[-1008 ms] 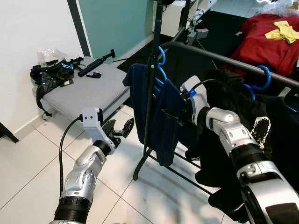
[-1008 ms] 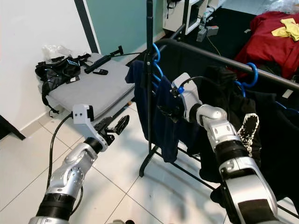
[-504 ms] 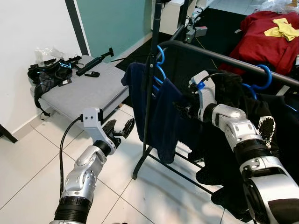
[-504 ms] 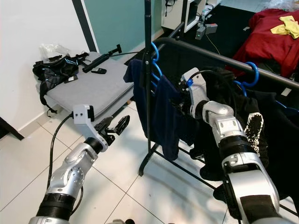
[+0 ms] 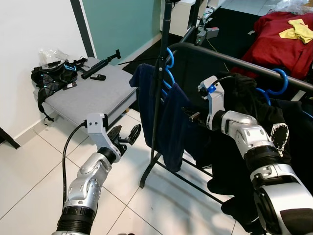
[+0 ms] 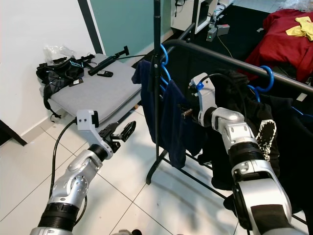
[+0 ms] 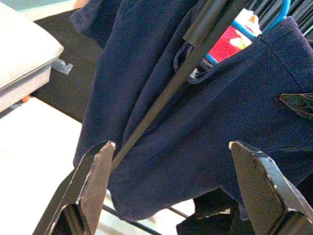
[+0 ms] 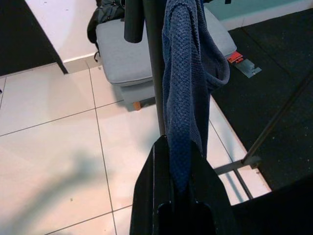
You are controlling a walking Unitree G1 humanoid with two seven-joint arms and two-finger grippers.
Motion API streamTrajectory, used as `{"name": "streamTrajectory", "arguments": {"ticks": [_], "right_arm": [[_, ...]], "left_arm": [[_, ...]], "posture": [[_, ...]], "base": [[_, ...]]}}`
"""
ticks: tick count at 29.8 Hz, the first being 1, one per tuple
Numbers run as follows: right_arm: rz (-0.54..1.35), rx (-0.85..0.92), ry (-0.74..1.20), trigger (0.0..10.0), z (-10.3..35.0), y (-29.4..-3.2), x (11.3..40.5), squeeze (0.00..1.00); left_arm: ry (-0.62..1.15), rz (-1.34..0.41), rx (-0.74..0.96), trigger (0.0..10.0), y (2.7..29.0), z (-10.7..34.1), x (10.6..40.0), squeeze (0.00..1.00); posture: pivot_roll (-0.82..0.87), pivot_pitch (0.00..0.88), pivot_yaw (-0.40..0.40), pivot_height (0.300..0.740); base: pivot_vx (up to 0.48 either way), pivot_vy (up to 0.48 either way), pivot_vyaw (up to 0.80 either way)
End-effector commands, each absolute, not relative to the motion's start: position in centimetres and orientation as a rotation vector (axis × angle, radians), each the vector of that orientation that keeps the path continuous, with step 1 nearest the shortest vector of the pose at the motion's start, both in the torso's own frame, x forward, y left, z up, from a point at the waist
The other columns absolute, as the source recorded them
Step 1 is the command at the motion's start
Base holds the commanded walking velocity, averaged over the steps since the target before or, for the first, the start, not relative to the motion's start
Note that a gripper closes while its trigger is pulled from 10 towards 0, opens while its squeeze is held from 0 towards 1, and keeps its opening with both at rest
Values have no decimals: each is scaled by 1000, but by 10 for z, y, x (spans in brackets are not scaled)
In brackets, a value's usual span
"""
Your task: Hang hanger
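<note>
A blue hanger [image 5: 168, 68] carrying a navy garment [image 5: 168, 122] hangs on the black rail [image 5: 234, 62], right beside the rack's upright pole [image 5: 157, 98]. My right gripper [image 5: 191, 116] sits against the garment's right side. In the right wrist view its fingers [image 8: 161, 196] are shut with the navy fabric [image 8: 188, 98] pinched between them. My left gripper [image 5: 124, 136] is open, low and to the left of the rack, pointing at the garment. Its two fingers [image 7: 90, 186] stand wide apart with nothing between them.
Another blue hanger [image 5: 279, 81] holds black clothes [image 5: 254, 147] further right on the rail. A grey cushioned bench [image 5: 93, 95] at the left carries a black harness [image 5: 51, 78] and a black stick [image 5: 100, 66]. A red garment [image 5: 283, 44] lies behind. White tiles cover the floor.
My right wrist has drawn back a little to the right along the rail, still at the navy garment. The left arm has not moved.
</note>
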State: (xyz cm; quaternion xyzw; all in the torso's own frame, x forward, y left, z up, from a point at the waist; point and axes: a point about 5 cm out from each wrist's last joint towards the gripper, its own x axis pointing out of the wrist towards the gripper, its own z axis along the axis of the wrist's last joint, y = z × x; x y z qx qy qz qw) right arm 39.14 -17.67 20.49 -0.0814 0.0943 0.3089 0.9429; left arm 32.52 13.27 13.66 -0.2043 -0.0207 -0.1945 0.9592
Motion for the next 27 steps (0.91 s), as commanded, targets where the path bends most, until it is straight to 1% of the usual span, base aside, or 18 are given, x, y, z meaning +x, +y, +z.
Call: {"name": "streamTrajectory", "arguments": {"ticks": [1, 5, 6, 11, 12, 14, 17, 19, 27], "right_arm": [[615, -156, 248, 0, 194, -180, 390, 0], [602, -152, 247, 0, 195, -182, 390, 0], [587, -141, 221, 0, 198, -184, 390, 0], [473, -26, -35, 0, 235, -203, 387, 0], [473, -26, -35, 0, 235, -203, 387, 0], [449, 12, -95, 0, 244, -208, 383, 0], [438, 30, -124, 0, 248, -209, 381, 0], [425, 61, -184, 0, 255, -209, 375, 0], [412, 95, -219, 0, 257, -205, 367, 0]], "left_arm": [[-14, -401, -404, 10000, 132, 131, 324, 0], [-12, -403, -403, 10000, 132, 131, 324, 0], [-11, -404, -403, 10000, 132, 131, 324, 0], [-8, -405, -404, 10000, 132, 130, 322, 0], [-8, -405, -404, 10000, 132, 130, 322, 0], [-8, -406, -407, 10000, 133, 130, 321, 0], [-7, -407, -408, 10000, 133, 130, 321, 0], [-5, -409, -410, 10000, 133, 130, 321, 0], [-1, -412, -413, 10000, 133, 129, 320, 0]], "posture": [[-18, 208, 39, 740], [-18, 207, 40, 740], [-18, 205, 41, 740], [-19, 203, 43, 740], [-19, 203, 43, 740], [-21, 209, 45, 740], [-21, 209, 45, 740], [-22, 211, 49, 740], [-24, 214, 51, 740]], "base": [[0, 0, 0], [0, 0, 0], [0, 0, 0], [0, 0, 0], [0, 0, 0], [0, 0, 0], [0, 0, 0], [0, 0, 0], [0, 0, 0]]}}
